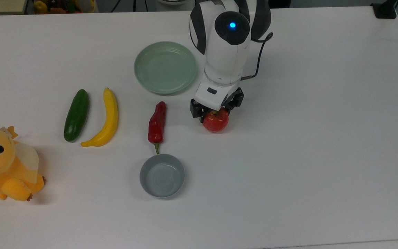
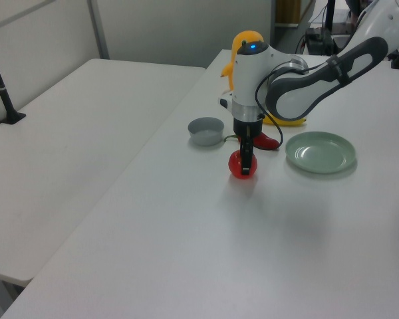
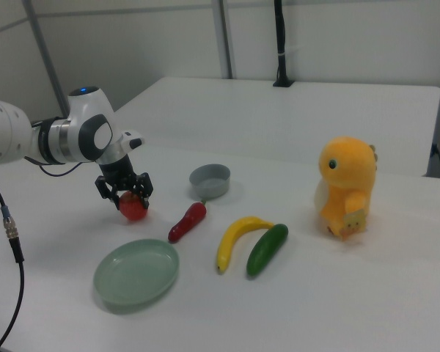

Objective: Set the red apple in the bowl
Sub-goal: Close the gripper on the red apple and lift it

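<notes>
The white table (image 1: 323, 138) carries everything. The Panda arm (image 1: 228, 45) reaches down over its middle, a blue light on its top joint. At the top view's far left sits an orange plush toy (image 1: 5, 164). The pale green plate (image 1: 165, 67) lies just left of the arm in the top view. A yellow banana (image 1: 106, 117) and a green cucumber (image 1: 76, 114) lie side by side, left of the plate. A dark-red chili pepper (image 1: 157, 121) lies between them and the arm, its stem pointing at the bowl (image 1: 162, 175), which stands empty near the top view's lower middle. The red apple (image 1: 216, 121) rests on the table, right of the pepper, well apart from the bowl. The gripper (image 1: 215, 110) is lowered over the apple's top, its fingers closing on its sides.
</notes>
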`<state>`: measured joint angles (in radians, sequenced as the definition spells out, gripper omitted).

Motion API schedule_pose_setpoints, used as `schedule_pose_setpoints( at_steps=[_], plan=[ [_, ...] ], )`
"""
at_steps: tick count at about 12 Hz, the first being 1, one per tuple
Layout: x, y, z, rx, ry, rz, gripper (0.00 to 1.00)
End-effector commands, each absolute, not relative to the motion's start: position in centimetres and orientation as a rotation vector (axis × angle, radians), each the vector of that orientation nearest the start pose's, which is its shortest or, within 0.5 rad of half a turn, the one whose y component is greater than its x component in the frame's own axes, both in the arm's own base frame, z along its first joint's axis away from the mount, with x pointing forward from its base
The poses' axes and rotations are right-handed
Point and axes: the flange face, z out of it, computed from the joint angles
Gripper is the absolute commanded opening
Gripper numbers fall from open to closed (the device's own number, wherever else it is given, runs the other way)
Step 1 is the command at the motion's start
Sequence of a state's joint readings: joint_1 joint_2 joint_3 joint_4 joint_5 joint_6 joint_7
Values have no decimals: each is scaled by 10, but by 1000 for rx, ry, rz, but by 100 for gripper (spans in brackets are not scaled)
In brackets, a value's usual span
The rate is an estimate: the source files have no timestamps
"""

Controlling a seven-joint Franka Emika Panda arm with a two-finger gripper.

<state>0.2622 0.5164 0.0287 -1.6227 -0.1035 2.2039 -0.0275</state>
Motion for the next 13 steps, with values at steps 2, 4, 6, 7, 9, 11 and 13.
schedule_pose_setpoints(
  at_steps=[2, 4, 6, 7, 9, 11, 13],
  plan=[
    [661, 201, 326, -3145, -588, -135, 8],
    [661, 201, 328, -3145, -587, -137, 8],
    [662, 199, 331, -3145, -580, -137, 8],
    [663, 198, 335, -3142, -568, -140, 8],
    [675, 184, 367, -3139, -501, -138, 8],
    [684, 174, 403, -3146, -461, -97, 8],
    [700, 149, 440, -3148, -394, -185, 8]
  ],
)
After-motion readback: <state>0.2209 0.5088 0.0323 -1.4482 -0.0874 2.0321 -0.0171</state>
